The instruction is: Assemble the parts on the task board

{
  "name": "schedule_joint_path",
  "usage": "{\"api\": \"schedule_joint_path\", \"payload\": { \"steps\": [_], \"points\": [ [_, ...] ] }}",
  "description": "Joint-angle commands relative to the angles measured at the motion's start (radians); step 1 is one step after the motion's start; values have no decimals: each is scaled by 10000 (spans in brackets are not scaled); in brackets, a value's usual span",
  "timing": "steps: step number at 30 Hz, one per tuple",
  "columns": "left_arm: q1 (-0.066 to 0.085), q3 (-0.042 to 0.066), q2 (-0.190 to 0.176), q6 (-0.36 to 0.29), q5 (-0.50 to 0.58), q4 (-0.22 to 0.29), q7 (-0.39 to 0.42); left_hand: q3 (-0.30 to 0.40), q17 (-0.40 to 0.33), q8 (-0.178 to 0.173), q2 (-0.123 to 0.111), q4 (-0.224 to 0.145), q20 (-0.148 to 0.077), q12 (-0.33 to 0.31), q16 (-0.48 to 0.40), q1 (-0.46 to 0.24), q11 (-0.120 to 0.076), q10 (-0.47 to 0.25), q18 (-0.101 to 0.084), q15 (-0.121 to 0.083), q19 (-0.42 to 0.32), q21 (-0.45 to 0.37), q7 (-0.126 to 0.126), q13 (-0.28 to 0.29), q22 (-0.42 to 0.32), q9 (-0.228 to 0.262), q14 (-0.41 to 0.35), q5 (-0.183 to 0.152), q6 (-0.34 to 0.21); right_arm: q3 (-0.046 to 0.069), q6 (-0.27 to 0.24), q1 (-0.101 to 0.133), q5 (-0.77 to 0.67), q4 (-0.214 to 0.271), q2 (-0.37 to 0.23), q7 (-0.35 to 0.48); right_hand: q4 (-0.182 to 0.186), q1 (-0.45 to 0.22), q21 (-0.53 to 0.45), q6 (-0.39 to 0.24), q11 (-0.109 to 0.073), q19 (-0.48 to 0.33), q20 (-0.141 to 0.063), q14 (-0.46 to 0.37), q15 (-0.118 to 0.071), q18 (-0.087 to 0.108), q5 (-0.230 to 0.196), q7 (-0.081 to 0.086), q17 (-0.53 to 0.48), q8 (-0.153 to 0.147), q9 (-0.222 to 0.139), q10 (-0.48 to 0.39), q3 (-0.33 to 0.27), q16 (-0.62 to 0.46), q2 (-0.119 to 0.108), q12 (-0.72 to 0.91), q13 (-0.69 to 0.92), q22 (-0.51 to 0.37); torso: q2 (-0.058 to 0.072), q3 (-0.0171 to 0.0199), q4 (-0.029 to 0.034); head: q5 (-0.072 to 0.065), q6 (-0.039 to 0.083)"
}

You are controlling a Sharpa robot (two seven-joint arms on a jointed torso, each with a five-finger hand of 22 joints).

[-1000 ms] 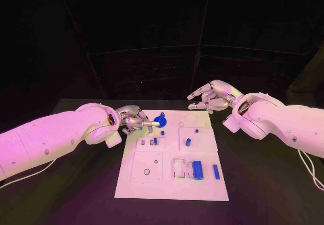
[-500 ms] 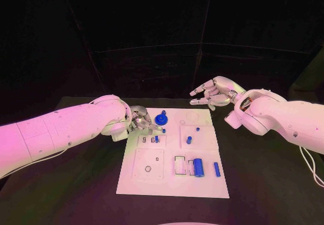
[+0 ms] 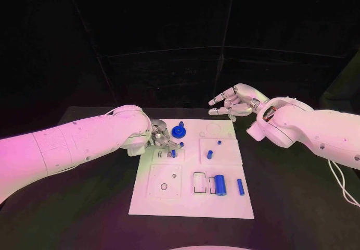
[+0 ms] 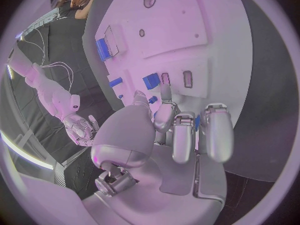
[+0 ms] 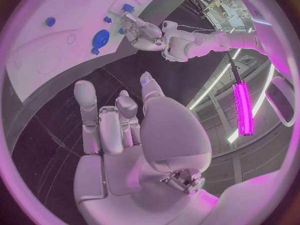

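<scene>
The left robot hand (image 3: 159,133) sits low over the far-left part of the white task board (image 3: 191,203), fingers curled in close; whether it pinches a small blue piece I cannot tell. Just beside its fingertips stands a round blue part (image 3: 178,131), with a short blue peg (image 3: 173,153) close by. The right robot hand (image 3: 234,103) hangs above the table (image 3: 300,208) past the board's far corner, fingers spread and holding nothing. Well away from both hands lie a blue cylinder (image 3: 220,184) and a thinner blue pin (image 3: 240,187).
</scene>
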Motion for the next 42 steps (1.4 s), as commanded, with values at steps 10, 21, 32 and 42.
{"api": "schedule_joint_path", "payload": {
  "steps": [10,21,32,42],
  "points": [
    [20,-26,127,390,-18,40,-479,70,2630,185,41,-138,-26,18,31,254,14,-57,-114,-17,45,10,5,-38,-82,237,1054,150,-208,6,78,22,20,-82,80,-26,-22,-17,-67,-61,9,49,-12,332,-6,166,188,-24,-6,37,9,35,-102,-62,42,-44,-34,-35,8,-13,3,-9,-22],
    [19,-27,117,374,5,120,-511,99,2630,217,57,-153,-18,29,31,283,16,-55,-109,-12,35,-2,8,-34,-100,298,1054,241,-234,6,109,22,20,-179,147,-57,-23,-12,-66,-61,9,55,-12,334,-7,164,213,-25,1,38,9,38,-107,-61,45,-36,-30,-29,-2,-6,1,-11,-71],
    [19,-25,87,115,161,164,-419,295,2630,315,105,-317,-11,43,31,528,9,-52,-93,-16,7,-43,-3,-53,-159,484,1054,306,-296,6,170,22,-29,-261,179,-118,-23,-12,-66,-61,9,55,-12,334,-7,164,213,-25,1,38,9,38,-107,-61,45,-36,-30,-29,-3,-11,7,-5,-94],
    [21,-24,80,159,207,191,-381,305,2630,325,84,-335,-10,44,31,544,8,-52,-94,-16,7,-43,-3,-56,-157,503,1054,298,-301,5,269,22,-53,-323,196,-208,-21,-2,-75,-58,7,54,-14,336,-8,166,265,-26,2,41,10,36,-114,-64,65,-40,-37,-41,2,-4,8,-29,-99]
  ]
}}
